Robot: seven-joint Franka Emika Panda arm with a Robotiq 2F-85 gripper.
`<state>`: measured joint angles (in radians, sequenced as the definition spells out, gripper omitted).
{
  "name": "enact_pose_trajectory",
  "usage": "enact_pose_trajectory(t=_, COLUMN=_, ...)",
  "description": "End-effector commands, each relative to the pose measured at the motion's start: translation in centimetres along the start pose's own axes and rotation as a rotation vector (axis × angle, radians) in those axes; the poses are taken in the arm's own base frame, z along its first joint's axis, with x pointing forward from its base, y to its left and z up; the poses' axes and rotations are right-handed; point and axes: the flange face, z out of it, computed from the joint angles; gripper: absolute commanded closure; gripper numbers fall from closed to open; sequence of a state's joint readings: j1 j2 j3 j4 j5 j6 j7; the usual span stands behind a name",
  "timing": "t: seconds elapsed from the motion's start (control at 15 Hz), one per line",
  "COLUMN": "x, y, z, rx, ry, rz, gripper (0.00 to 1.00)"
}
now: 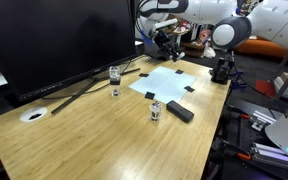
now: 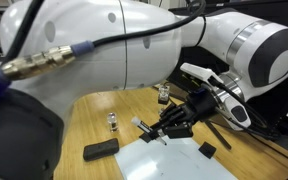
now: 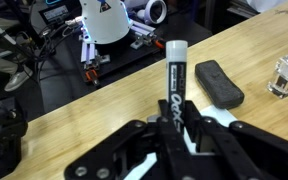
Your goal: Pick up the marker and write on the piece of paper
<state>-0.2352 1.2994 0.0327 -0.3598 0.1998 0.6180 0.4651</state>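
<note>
clamped in black gripper [image 3: 172,128]: black pale-capped marker [image 3: 173,82], lower end hidden; cut off at frame edge: pale bluish-white paper sheet [image 2: 179,166].

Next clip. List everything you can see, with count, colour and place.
marker: one, black with a white end, gripped in the pincer
piece of paper: one, pale bluish-white with black corner patches, flat on the table
glass jars: two, clear, one beside the paper, one beside the block
block: one, black, on the table near the paper
disc: one, white, by the monitor's foot
monitor: one, black, along the table's edge
table: one, light wood
arm: one, white
pincer: one, black, shut on the marker, by the paper
</note>
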Motion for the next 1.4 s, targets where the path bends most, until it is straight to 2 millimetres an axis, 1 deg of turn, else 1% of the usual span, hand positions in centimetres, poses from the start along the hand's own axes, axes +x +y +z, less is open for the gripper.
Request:
enact_pose_trajectory(t=0.0, x=0.0, y=0.0, z=0.0, rx=0.000, ry=0.000, rz=0.000, gripper=0.81)
enact_pose_trajectory(t=0.07, x=0.0, y=0.0, z=0.0, rx=0.000, ry=0.000, rz=0.000, gripper=0.95)
enact_pose_trajectory(t=0.27, x=2.4, y=-0.4, z=2.0, rx=-0.024, ry=-0.059, rz=-0.037, gripper=0.95)
enact_pose_trajectory(t=0.47, x=5.5, y=-1.4, z=4.9, rx=-0.039, ry=-0.119, rz=-0.124, gripper=0.95)
enact_pose_trajectory(t=0.6, x=7.1, y=-1.9, z=6.3, rx=-0.049, ry=-0.146, rz=-0.159, gripper=0.95)
enact_pose_trajectory(t=0.8, x=8.1, y=-2.2, z=7.3, rx=-0.059, ry=-0.156, rz=-0.200, gripper=0.95)
enact_pose_trajectory(t=1.13, x=8.6, y=-2.1, z=8.0, rx=-0.069, ry=-0.185, rz=-0.259, gripper=0.95)
enact_pose_trajectory(t=1.33, x=9.3, y=-2.1, z=8.8, rx=-0.063, ry=-0.205, rz=-0.288, gripper=0.95)
